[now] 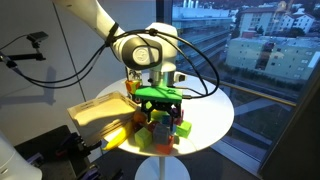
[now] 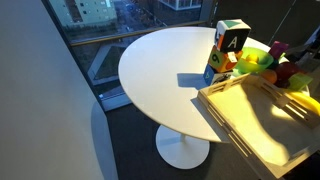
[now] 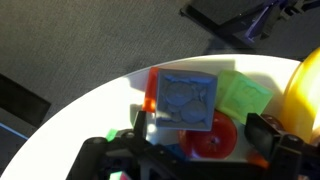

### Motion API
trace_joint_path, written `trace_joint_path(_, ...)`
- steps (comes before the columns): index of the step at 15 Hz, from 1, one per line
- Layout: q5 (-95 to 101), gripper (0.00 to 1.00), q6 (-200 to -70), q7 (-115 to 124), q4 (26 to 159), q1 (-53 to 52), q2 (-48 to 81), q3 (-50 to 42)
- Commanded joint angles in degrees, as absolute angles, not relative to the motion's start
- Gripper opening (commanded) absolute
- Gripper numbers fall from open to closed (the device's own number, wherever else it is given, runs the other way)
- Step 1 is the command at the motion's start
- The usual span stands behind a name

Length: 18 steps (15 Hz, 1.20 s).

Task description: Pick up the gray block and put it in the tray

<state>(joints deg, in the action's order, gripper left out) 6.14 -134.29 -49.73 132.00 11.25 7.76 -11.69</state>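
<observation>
In the wrist view a dull blue-gray cube with an embossed face, the gray block (image 3: 185, 98), sits on top of a pile of toys on the round white table (image 3: 90, 115). My gripper (image 3: 205, 142) is open, its dark fingers spread either side of a red round toy (image 3: 212, 140) just below the block, and it holds nothing. In an exterior view the gripper (image 1: 160, 103) hangs directly over the toy pile. The pale tan-yellow tray (image 1: 98, 115) lies beside the pile and also shows in the other exterior view (image 2: 255, 125). The gray block can be made out in the first exterior view.
A green block (image 3: 245, 97) and a yellow object (image 3: 305, 90) lie right of the gray block. A bright-green bowl (image 2: 255, 60) and a stacked letter block (image 2: 232, 38) stand by the tray. The table edge (image 2: 135, 95) is near, with a window behind.
</observation>
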Motion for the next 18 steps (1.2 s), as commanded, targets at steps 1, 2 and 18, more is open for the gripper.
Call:
trace_joint_path(1,5.7,1.00,-135.7,-49.8,133.0,12.1,7.3,-10.8)
trace_joint_path(2,5.2,1.00,-136.0,-50.2,133.2,12.2,7.2,-10.7)
trace_joint_path(18,5.1,0.74,-142.9,-47.9,133.8,12.9,11.4,-10.5)
